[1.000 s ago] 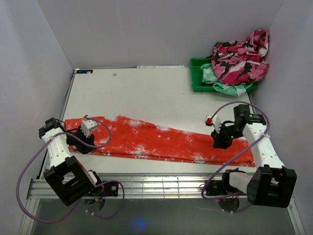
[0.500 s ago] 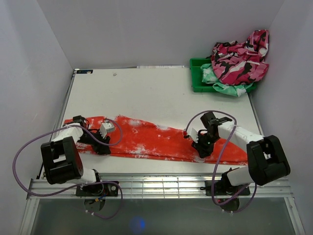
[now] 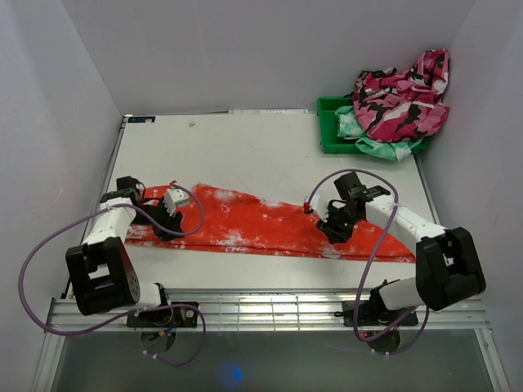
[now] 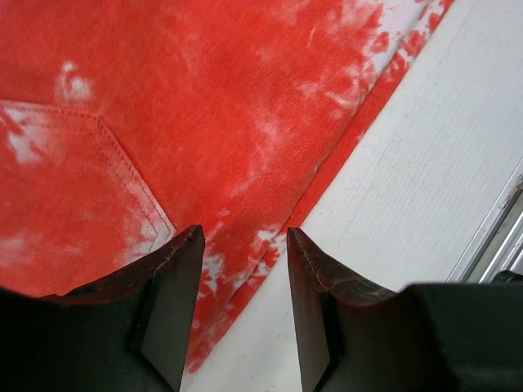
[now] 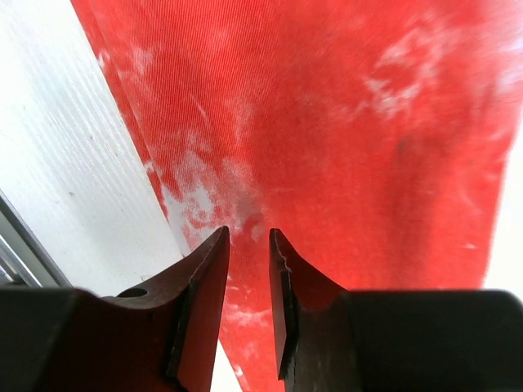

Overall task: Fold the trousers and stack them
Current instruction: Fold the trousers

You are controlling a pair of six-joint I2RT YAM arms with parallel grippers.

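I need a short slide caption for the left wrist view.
Left end effector open above the edge of the trousers.

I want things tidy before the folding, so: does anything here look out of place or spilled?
Yes. The green bin at the far right is overfilled: the pink camouflage garment heaps above its rim, and the mint-green garment spills over its near wall. The trousers lie flat.
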